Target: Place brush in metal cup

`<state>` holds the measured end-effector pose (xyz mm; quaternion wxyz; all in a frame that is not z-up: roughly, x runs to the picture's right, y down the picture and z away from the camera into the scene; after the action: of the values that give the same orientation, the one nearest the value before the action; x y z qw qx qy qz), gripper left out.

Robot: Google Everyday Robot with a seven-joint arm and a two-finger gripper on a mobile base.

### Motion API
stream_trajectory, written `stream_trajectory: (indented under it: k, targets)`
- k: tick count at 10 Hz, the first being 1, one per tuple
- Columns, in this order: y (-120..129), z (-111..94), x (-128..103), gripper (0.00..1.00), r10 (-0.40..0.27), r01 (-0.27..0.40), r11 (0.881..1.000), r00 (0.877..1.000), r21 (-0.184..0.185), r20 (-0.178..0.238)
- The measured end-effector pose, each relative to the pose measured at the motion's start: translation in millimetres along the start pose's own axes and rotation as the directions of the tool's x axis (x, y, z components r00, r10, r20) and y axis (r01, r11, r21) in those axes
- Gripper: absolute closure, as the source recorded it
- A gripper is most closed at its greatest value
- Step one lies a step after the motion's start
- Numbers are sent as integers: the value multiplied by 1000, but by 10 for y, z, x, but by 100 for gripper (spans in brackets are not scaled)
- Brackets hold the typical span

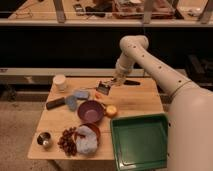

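The brush point(103, 88) hangs well above the back of the wooden table point(135, 102). Its squarish dark head points left and its slim handle runs up to the right through my gripper point(117, 81). The gripper is shut on the brush's middle and comes down from the white arm point(150, 60) at the right. The metal cup point(44, 140), small and shiny, stands upright at the table's front left corner, far from the gripper.
A purple bowl point(91, 111) sits mid-table with an orange fruit point(111, 111) beside it. A white cup point(60, 81), a black bar point(55, 103) and blue items point(75, 98) lie to the left. A green tray point(140, 142) fills the front right, near a cloth point(87, 140) and a dark red cluster point(67, 141).
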<state>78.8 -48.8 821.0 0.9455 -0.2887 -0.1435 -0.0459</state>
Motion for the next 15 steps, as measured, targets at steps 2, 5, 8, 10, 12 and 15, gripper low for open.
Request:
stream_trajectory:
  k: [2, 5, 8, 10, 12, 15]
  targets:
    - [23, -34, -75, 100, -14, 14, 1000, 1000, 13, 11]
    - [264, -222, -576, 100, -63, 58, 995, 996, 84, 58]
    - [585, -312, -1049, 100, -146, 133, 981, 986, 138, 85]
    - [729, -293, -1404, 100, -226, 212, 964, 971, 159, 75]
    - [880, -248, -1761, 100, -308, 294, 941, 950, 166, 61]
    - [1025, -125, -2238, 100, -415, 405, 901, 909, 159, 37]
